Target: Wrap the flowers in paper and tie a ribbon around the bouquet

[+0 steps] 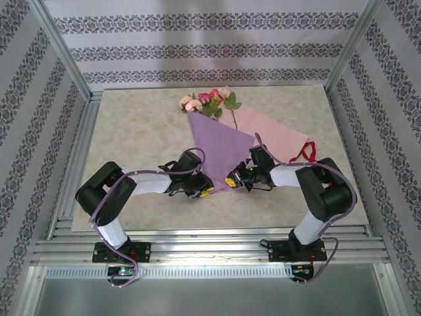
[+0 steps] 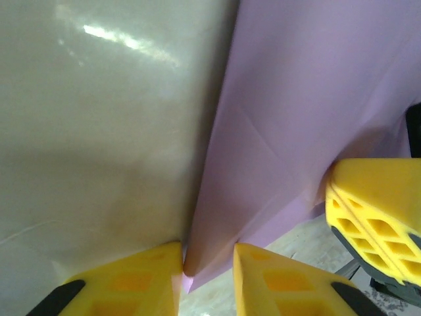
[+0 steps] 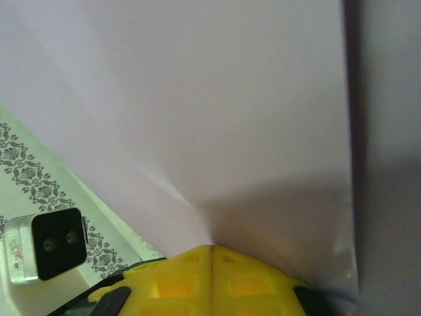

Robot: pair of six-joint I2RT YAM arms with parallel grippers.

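The paper (image 1: 220,141) lies folded on the table, lilac face up, with its pale pink face (image 1: 270,128) showing to the right. The flowers (image 1: 209,100) stick out of its far end, one green stem lying on the pink part. My left gripper (image 1: 202,191) is at the paper's near tip. In the left wrist view its fingers (image 2: 208,253) stand a little apart with the paper's tip loose between them. My right gripper (image 1: 231,180) sits just right of that tip, its fingers (image 3: 212,249) shut on the sheet (image 3: 197,99). The red ribbon (image 1: 304,153) lies by the pink corner.
Aluminium frame posts (image 1: 62,52) and patterned walls enclose the beige table (image 1: 131,131). A yellow finger of the right gripper (image 2: 375,217) is close on the right in the left wrist view. A small white twin-lens camera (image 3: 49,245) shows at the lower left of the right wrist view.
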